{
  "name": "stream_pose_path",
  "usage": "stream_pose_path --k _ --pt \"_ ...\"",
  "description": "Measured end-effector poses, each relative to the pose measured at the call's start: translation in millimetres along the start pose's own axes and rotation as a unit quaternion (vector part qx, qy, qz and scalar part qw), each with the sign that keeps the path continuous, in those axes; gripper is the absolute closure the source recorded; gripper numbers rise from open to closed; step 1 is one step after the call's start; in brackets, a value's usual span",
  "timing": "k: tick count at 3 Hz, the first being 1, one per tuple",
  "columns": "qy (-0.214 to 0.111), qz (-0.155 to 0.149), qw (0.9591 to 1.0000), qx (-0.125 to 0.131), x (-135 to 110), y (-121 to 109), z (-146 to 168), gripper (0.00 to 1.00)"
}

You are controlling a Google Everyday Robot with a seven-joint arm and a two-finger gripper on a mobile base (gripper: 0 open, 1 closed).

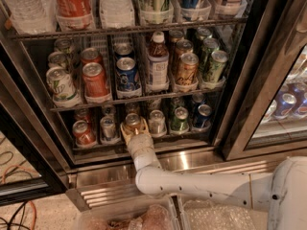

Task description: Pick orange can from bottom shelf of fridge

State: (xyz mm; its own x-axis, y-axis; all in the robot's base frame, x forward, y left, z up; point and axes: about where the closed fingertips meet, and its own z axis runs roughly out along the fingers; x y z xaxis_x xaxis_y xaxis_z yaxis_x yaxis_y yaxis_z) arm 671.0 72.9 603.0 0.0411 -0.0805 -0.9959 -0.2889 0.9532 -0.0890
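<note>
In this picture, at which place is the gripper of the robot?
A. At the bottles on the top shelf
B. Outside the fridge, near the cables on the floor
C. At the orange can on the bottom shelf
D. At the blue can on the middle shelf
C: the gripper is at the orange can on the bottom shelf of the fridge, with the white arm reaching in from below.

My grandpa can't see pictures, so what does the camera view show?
The tan gripper of a white robot arm is at the small orange-bronze aluminium can on the dark wire bottom shelf of a black-framed drinks fridge. A red can and a green can stand in the same row.
</note>
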Motion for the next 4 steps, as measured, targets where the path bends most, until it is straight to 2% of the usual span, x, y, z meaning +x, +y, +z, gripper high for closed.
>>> stream_pose_path --k 1,4 --pt "0.006 0.003 1.0 -0.006 -2 1 -6 0.97" --pt "-0.004 -0.002 0.9999 -0.009 -14 -2 -10 1.0"
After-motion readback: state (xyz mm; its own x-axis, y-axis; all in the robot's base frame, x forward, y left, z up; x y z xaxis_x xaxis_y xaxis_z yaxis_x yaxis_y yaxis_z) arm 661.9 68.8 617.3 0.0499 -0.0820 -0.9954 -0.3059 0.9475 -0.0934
